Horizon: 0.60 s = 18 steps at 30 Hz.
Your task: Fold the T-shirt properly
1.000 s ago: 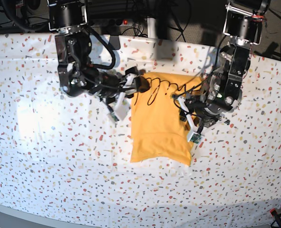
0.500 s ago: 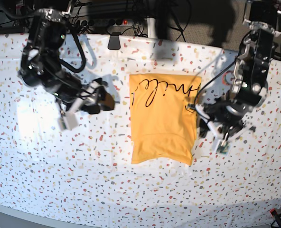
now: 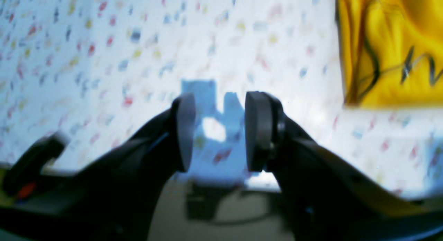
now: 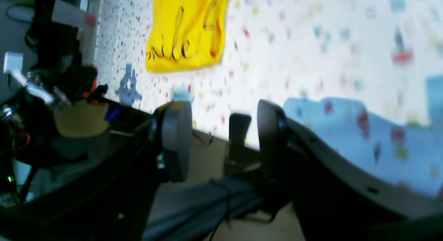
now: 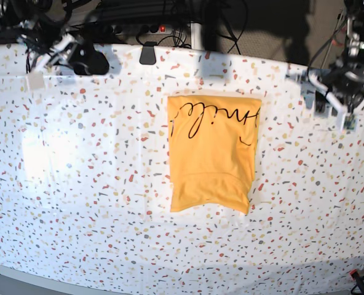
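Folded T-shirt [image 5: 212,150] lies flat (lettering up) on tablecloth [image 5: 77,184].

Both grippers have black curved fingers, and each finger ends in a blunt black tip. On the left gripper [image 3: 218,130] a small red mark shows on a black part at the side. Black cables hang around the right gripper [image 4: 223,140], and white parts are fixed on both arms.

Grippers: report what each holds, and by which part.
Nothing is held. Left gripper and right gripper are both open and empty, away from the T-shirt lying on the tablecloth.
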Each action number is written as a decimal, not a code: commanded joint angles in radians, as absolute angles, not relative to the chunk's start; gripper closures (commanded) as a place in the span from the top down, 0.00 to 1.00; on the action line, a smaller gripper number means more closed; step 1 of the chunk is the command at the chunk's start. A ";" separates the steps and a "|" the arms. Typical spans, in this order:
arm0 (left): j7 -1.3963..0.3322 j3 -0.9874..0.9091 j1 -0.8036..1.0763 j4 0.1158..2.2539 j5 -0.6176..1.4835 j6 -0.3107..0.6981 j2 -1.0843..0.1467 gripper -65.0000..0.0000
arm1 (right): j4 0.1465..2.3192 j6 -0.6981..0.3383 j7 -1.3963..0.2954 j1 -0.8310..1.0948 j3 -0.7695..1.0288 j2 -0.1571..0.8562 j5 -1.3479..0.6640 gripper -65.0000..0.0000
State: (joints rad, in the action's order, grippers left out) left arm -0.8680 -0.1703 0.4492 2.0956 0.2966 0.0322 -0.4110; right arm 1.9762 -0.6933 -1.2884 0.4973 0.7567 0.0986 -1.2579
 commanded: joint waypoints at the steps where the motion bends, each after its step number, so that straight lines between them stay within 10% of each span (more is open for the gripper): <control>1: -0.855 -0.201 0.489 2.142 0.290 0.035 -0.421 0.36 | 1.993 -0.698 -1.293 0.525 0.774 0.107 -1.308 0.47; 10: -0.759 -0.265 0.833 2.087 0.290 0.115 -0.407 0.36 | 1.980 -0.698 -1.333 0.736 0.786 0.058 -1.285 0.47; 18: -0.624 -0.164 0.587 1.347 0.289 0.282 -0.341 0.36 | 1.588 -0.698 -0.965 0.673 0.625 0.131 -0.910 0.47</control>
